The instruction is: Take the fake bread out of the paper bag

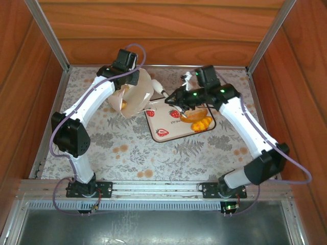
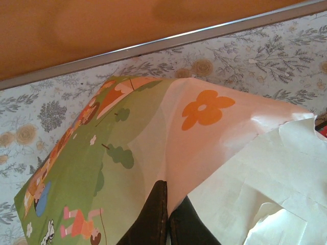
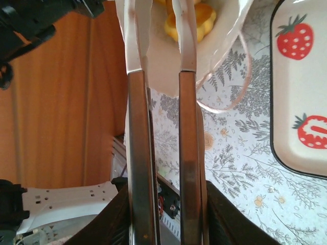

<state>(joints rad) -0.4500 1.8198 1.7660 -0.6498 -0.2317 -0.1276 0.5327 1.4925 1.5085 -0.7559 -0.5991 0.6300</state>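
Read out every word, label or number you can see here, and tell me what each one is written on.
"stra…": tiny dark print on the white strawberry-printed rectangular tray; the letters after that are too small to make out.
On the cartoon-printed paper bag: only pictures, no letters that can be read.
Nothing else here carries readable text.

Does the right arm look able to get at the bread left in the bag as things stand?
Probably yes. The left gripper holds the paper bag tipped, mouth toward the right gripper, whose parted jaws point at the yellow bread in the opening; nothing lies between.
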